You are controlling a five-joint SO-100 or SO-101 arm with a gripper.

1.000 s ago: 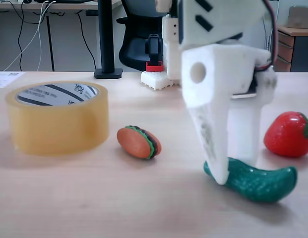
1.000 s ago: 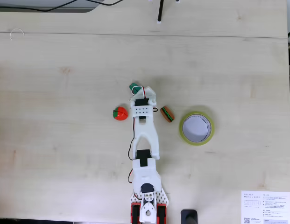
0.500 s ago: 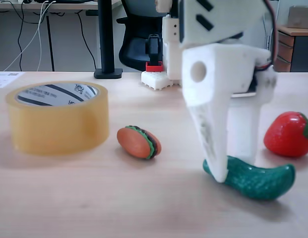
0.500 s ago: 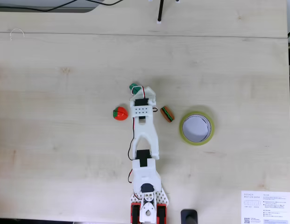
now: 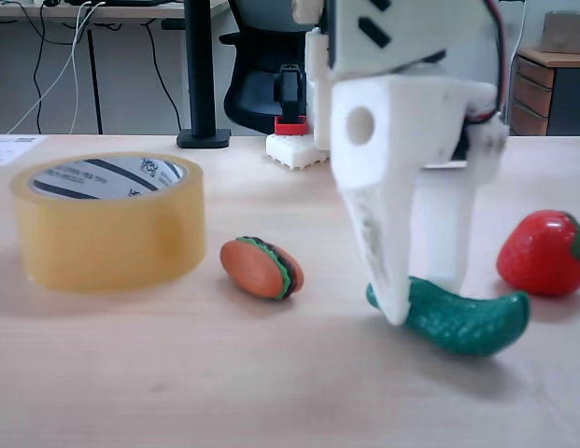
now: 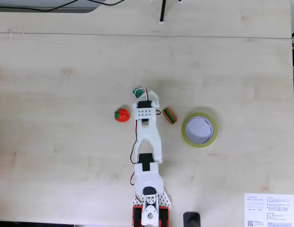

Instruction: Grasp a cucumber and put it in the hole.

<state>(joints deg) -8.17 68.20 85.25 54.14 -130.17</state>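
Observation:
The dark green bumpy cucumber [image 5: 458, 320] lies crosswise between my white fingers, its right end sticking out toward the strawberry. My gripper [image 5: 416, 297] is shut on the cucumber near its left end, just over the table. From above, my gripper [image 6: 143, 94] points to the far side and only a green tip of the cucumber [image 6: 136, 91] shows beside it. The yellowish tape roll [image 5: 112, 238] stands to the left, its hole [image 5: 107, 177] facing up. In the view from above, the tape roll [image 6: 186, 135] is to the right of the arm.
A toy burger [image 5: 261, 268] lies between the roll and my gripper. A red strawberry [image 5: 544, 252] sits at the right. From above, the burger [image 6: 169, 115] and strawberry [image 6: 121, 115] flank the arm. A black monitor stand [image 5: 202, 84] and my base are behind.
My gripper and the cucumber have shifted together to the left in the side view, toward the burger. The roll, burger and strawberry have stayed put.

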